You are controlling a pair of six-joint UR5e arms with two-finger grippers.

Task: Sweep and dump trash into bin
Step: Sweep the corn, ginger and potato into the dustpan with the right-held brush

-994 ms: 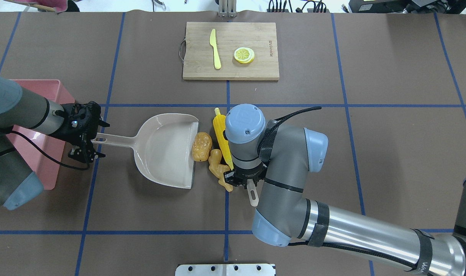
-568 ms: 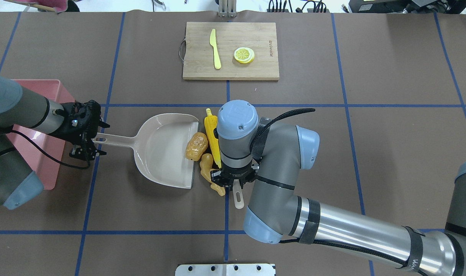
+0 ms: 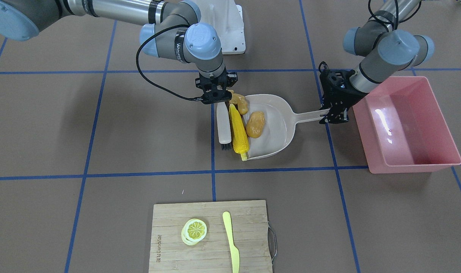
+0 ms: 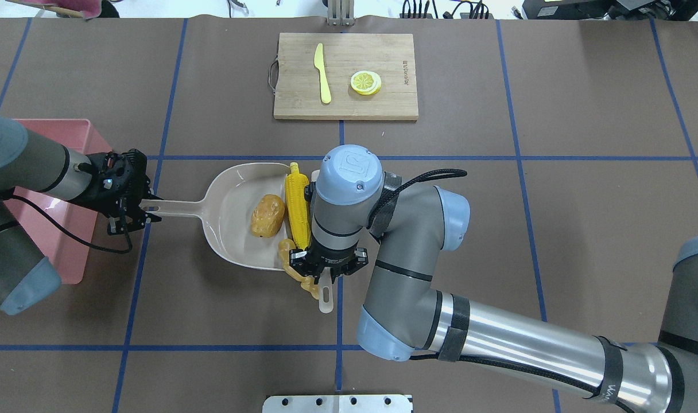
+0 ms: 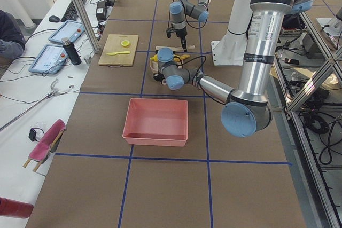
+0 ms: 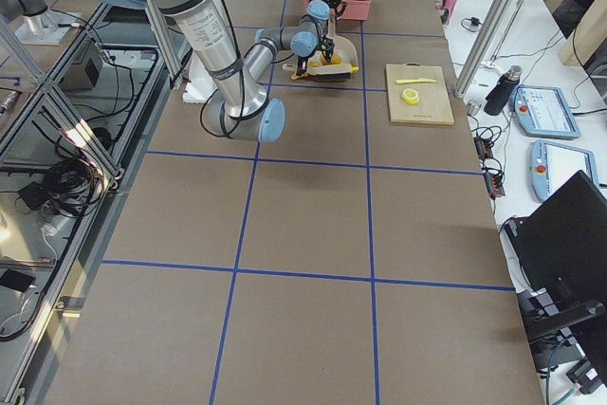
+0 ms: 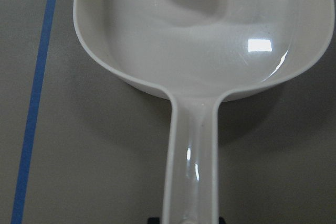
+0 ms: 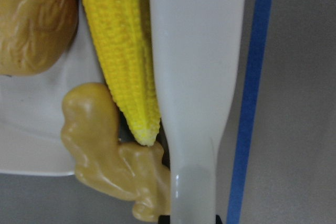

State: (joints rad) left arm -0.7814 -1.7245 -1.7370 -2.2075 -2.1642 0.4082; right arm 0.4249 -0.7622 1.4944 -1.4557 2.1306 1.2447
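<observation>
In the overhead view, the left end effector (image 4: 132,221) is clamped narrow on the tip of the handle of the beige dustpan (image 4: 234,212), which lies flat on the worktop with its open mouth facing 3 o'clock. The right end effector (image 4: 326,269) points straight down at the mouth's 6 o'clock corner, closed on the handle of a white brush (image 3: 225,129). The brush lies along the mouth, its dark bristles at the 12 o'clock end.

The brown potato (image 4: 267,216) sits inside the pan, on its floor. The yellow corn cob (image 4: 297,203) lies lengthwise along the mouth, pressed between the brush and the potato, with one tip poking past the pan's 12 o'clock side. The tan ginger root (image 4: 289,258) straddles the pan's 6 o'clock corner, one lobe on the pan, the rest on the worktop and touching the brush handle.

The pink bin (image 3: 408,136) stands at 9 o'clock of the dustpan, just beyond the left end effector. A wooden cutting board (image 4: 383,97) lies well apart at 12 o'clock. It carries a yellow-green knife (image 4: 322,71) and a lemon slice (image 4: 365,82).
</observation>
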